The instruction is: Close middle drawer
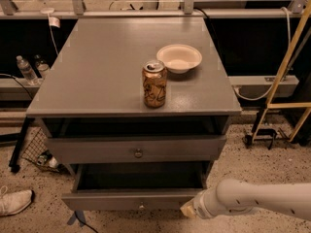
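Nothing legible — not even the can (154, 84)

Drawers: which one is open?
The middle drawer: low front, small knob, dark box exposed; the tool is at its right front corner. The taller-fronted drawer above sits further in.
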`<state>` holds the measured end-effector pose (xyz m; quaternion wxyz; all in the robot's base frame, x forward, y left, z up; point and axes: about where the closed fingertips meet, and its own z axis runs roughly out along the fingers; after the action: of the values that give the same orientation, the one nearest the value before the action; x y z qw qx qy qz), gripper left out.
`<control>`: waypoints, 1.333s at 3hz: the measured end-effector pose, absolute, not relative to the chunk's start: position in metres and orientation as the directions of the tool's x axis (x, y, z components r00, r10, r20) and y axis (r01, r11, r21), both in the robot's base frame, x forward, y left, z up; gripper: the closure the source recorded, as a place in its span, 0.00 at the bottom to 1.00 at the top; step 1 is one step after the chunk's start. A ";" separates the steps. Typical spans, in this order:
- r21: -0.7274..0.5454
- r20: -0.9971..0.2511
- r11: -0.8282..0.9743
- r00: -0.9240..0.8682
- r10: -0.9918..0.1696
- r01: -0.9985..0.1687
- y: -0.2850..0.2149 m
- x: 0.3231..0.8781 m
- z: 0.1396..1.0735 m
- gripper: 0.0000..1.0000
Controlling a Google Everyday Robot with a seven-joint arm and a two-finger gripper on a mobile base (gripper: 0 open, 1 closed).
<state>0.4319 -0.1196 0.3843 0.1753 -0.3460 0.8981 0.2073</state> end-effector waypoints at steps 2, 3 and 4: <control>0.236 -0.496 0.678 -0.686 -0.532 -0.696 -0.117 0.470 0.374 1.00; 0.207 -0.533 0.682 -0.666 -0.522 -0.701 -0.116 0.488 0.379 1.00; 0.180 -0.575 0.685 -0.641 -0.509 -0.706 -0.116 0.509 0.385 1.00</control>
<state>0.5089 -0.1156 0.3855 0.2480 -0.3435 0.8838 0.1985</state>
